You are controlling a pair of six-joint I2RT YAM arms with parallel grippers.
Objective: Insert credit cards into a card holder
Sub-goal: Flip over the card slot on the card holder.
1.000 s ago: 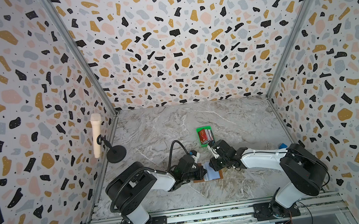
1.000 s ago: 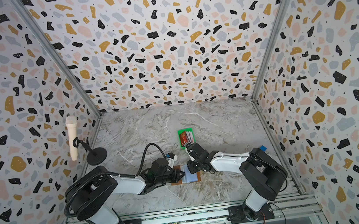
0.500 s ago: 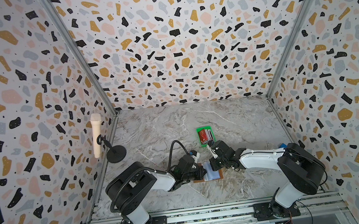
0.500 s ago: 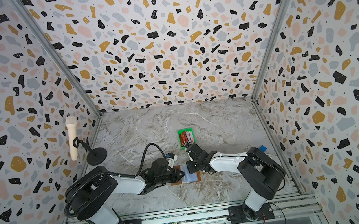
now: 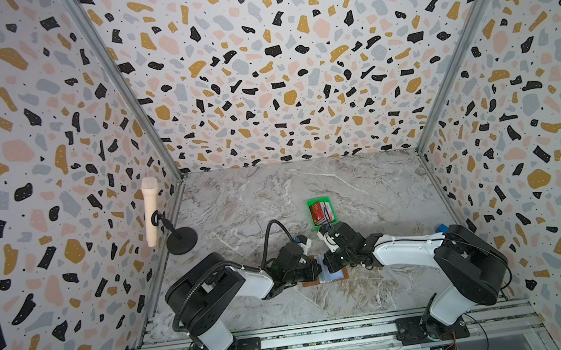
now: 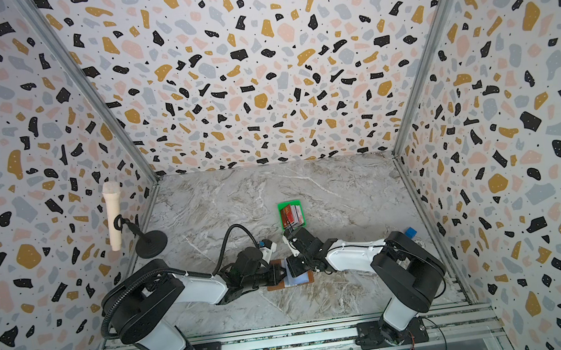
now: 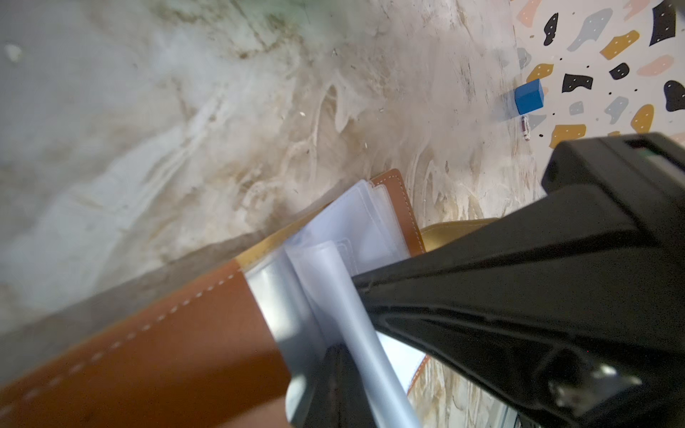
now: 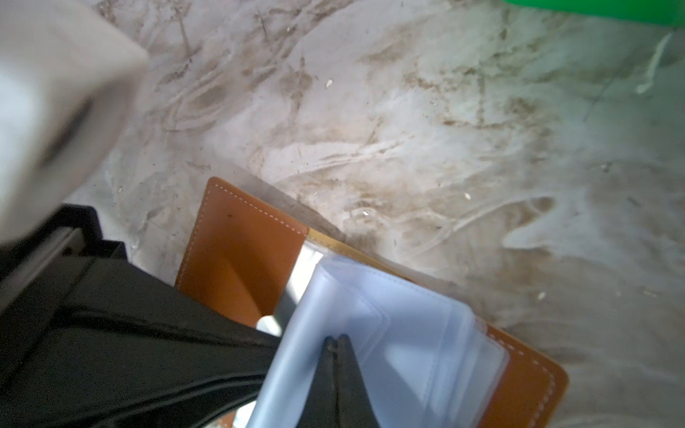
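The tan-brown leather card holder [image 5: 341, 276] lies open on the grey marble tabletop [image 5: 256, 200]. It is near the front edge, right between the two robot arms. In both top views its pale see-through sleeves [image 6: 301, 279] face up. The left fingers [image 5: 313, 270] come at it from one side and the right fingers [image 5: 331, 267] from the other. They almost meet over the middle of the card holder.

In the right wrist view the right fingers [image 8: 348, 378] are clenched tight, tip against tip, and they touch the sleeves. One sleeve curls up beside them. I cannot tell if a sleeve is pinched between them. The left fingers are clenched too, low down by the brown side of the card holder. I cannot tell if they grip anything.

The credit cards [image 5: 319, 211] are a small stack with a red one showing. They sit in a little green plastic tray [image 5: 318, 200] farther back on the tabletop, apart from the card holder. A pale microphone on a black stand [image 5: 151, 212] is by the left wall. A small blue block [image 5: 441, 227] is by the right wall.
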